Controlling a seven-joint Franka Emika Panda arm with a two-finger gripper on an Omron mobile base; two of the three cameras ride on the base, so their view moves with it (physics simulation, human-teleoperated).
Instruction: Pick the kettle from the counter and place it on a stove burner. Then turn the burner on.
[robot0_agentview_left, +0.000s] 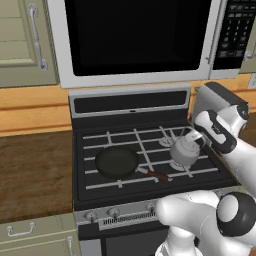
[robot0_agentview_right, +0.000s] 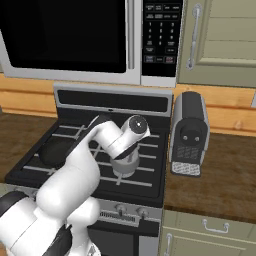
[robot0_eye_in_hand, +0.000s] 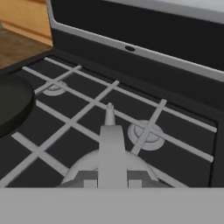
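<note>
Left base view: the kettle (robot0_agentview_left: 184, 151) sits over the front right burner area of the stove (robot0_agentview_left: 100, 192), upright, just right of the pan (robot0_agentview_left: 117, 162), whose reddish handle points toward the kettle's base. The hand (robot0_agentview_left: 196, 136) comes in from the right and is closed on the top of the kettle, at its handle. The counter (robot0_agentview_left: 30, 175) stretches left of the stove. A coffee machine stands behind the arm at the stove's back right corner, and a microwave (robot0_agentview_left: 135, 40) hangs above.

Right base view: the arm crosses the stove (robot0_agentview_right: 145, 192) from the lower left, and the kettle (robot0_agentview_right: 125, 167) shows as a grey round body under the wrist, on the grate toward the stove's front, right of centre. The pan (robot0_agentview_right: 52, 150) lies to its left. The coffee machine stands on the counter (robot0_agentview_right: 225, 175) beside the stove's right edge.

Hand view: the kettle (robot0_eye_in_hand: 109, 162) is right under the camera, its spout pointing away toward the stove's back panel, so its long axis runs front to back. A burner (robot0_eye_in_hand: 148, 133) lies just beyond and to the right of the spout tip. The pan's (robot0_eye_in_hand: 13, 107) rim is at the left. Whether the kettle's base touches the grate, I cannot tell.
</note>
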